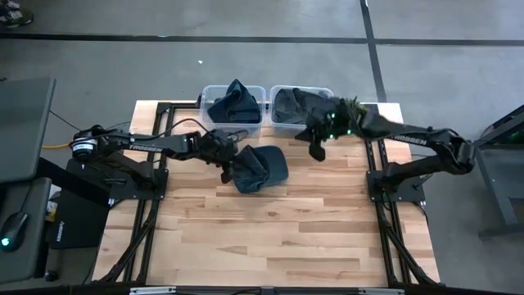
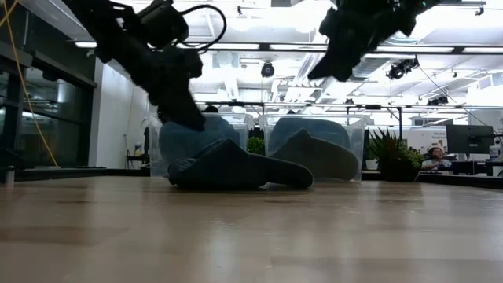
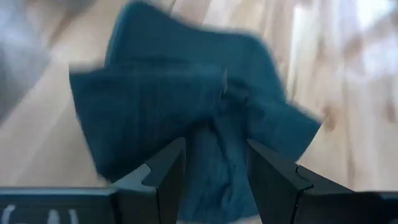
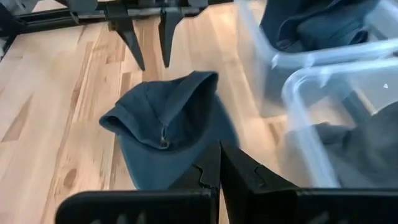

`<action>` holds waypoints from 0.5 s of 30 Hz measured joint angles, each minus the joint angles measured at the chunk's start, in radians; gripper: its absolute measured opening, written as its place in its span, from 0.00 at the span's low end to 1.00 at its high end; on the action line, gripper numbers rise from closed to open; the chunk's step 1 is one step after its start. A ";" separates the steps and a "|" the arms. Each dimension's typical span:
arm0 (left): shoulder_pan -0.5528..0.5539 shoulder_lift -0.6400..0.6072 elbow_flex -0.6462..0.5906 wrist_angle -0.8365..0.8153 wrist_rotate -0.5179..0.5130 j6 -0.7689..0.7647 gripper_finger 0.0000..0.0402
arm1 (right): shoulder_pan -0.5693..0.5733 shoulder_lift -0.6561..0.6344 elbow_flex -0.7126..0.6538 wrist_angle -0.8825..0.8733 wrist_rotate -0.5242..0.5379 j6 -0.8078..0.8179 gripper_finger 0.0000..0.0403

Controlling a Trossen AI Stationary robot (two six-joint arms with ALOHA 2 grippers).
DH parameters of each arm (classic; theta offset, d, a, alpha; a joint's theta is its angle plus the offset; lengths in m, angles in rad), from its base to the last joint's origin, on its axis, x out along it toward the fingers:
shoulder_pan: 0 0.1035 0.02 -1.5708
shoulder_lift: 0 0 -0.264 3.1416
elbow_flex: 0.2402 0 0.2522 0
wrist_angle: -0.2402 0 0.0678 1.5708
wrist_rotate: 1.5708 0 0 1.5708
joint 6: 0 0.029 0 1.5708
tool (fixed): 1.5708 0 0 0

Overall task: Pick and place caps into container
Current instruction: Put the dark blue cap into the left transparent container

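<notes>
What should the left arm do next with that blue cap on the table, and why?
Probably lower and close: the left gripper hangs open just above the blue cap, which lies loose on the table in front of the left bin. The right gripper waits shut nearby.

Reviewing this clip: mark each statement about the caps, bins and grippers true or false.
1. A dark blue cap lies on the wooden table. True.
2. Both clear bins are empty. False: the left bin and the right bin each hold fabric.
3. The left gripper has its fingers apart beside the cap. True.
4. The right gripper is wide open. False: it is shut.
5. The right gripper holds a cap. False: nothing is between its fingers.
</notes>
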 joint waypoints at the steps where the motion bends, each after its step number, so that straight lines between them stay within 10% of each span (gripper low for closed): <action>1: -0.011 -0.002 -0.008 -0.010 -0.019 -0.013 0.40 | 0.017 0.000 -0.032 0.033 0.013 0.016 0.00; 15: -0.086 -0.003 -0.016 -0.100 -0.142 -0.023 0.40 | 0.253 0.000 -0.275 0.298 0.061 -0.177 0.00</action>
